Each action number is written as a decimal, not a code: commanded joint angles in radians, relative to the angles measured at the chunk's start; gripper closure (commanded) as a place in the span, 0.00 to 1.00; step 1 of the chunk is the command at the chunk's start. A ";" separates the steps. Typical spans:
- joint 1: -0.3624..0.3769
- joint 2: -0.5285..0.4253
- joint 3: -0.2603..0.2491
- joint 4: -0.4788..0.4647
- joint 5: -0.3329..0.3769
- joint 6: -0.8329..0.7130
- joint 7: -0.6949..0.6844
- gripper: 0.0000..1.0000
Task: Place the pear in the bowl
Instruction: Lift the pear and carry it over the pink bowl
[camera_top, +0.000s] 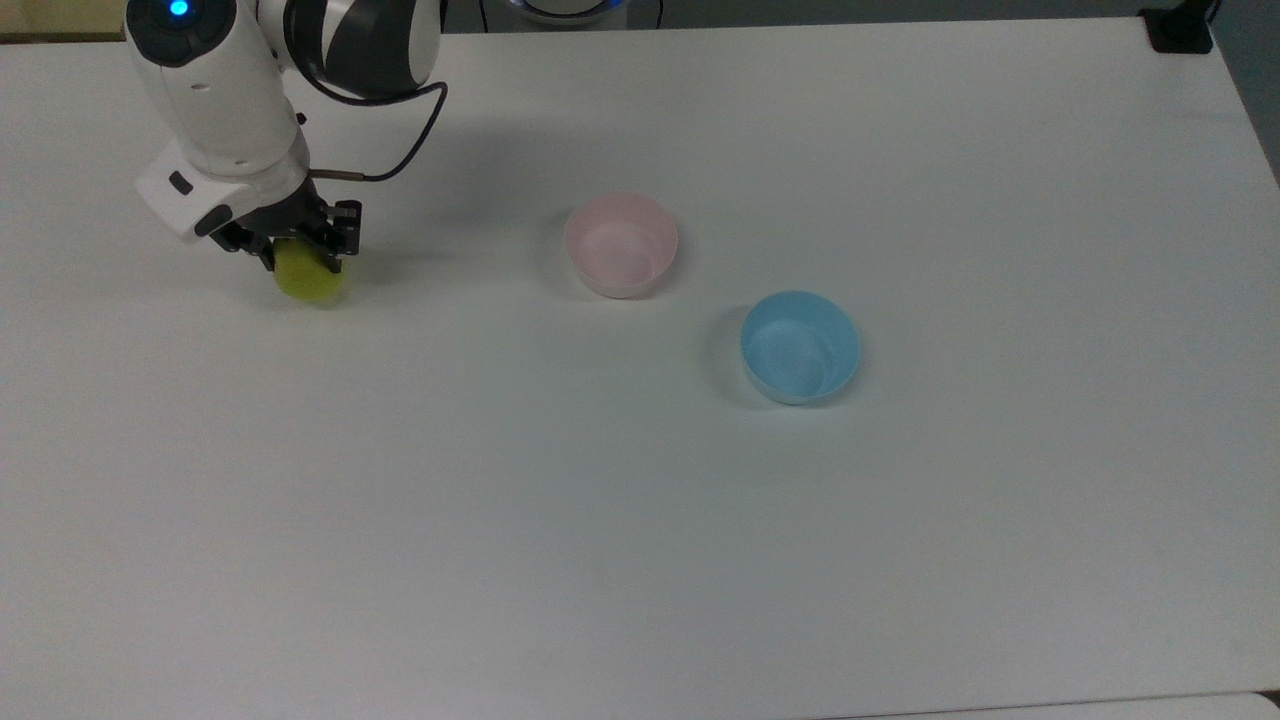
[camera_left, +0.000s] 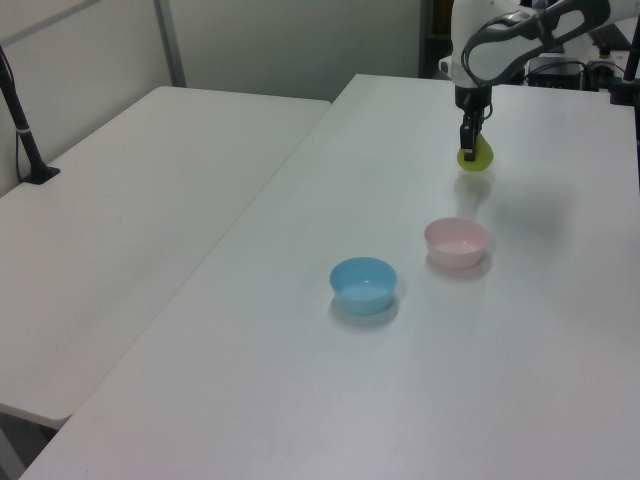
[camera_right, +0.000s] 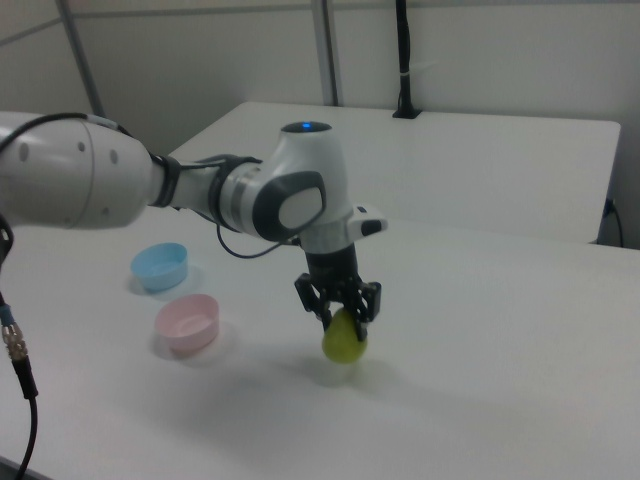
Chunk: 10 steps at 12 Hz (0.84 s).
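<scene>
- Top view: the arm (camera_top: 215, 90) reaches in from the desk's (camera_top: 640, 520) far left corner, its white wrist pointing down and slightly toward the near edge, a blue light lit on its top joint. The gripper (camera_top: 292, 252) hangs below the wrist with its dark fingers pinching the pear (camera_top: 308, 281) from either side. The pear's upper part is hidden by the claw, so only its rounded yellow-green bottom shows, toward the desk's left edge. The pink bowl (camera_top: 621, 245) sits near the desk's middle, well apart from the pear toward the top view's right. The blue bowl (camera_top: 800, 347) lies beyond it, nearer the front edge.
- Left view: the arm (camera_left: 480, 45) bends down over the far end of the desk (camera_left: 300, 400). The gripper (camera_left: 470, 150) points straight down and clamps the pear (camera_left: 479, 157), which seems to hang just clear of the surface. The stem cannot be made out. The pink bowl (camera_left: 457, 242) stands nearer the camera than the pear, the blue bowl (camera_left: 364, 284) nearer still.
- Right view: the arm (camera_right: 150, 190) stretches in from the right view's left, elbow level, wrist turned down. The gripper (camera_right: 338, 305) grips the upper part of the pear (camera_right: 344, 340), whose long axis runs roughly vertical with the wide end down. A shadow lies on the desk (camera_right: 500, 380) beneath it, so the fruit looks lifted. The pink bowl (camera_right: 187, 324) and blue bowl (camera_right: 160, 266) sit toward the right view's left, both upright.
</scene>
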 joint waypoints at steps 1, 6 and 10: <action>0.095 -0.124 0.002 -0.048 -0.010 -0.103 0.038 0.65; 0.316 -0.178 0.003 -0.072 -0.008 -0.168 0.324 0.62; 0.431 -0.167 0.005 -0.088 -0.008 -0.156 0.447 0.62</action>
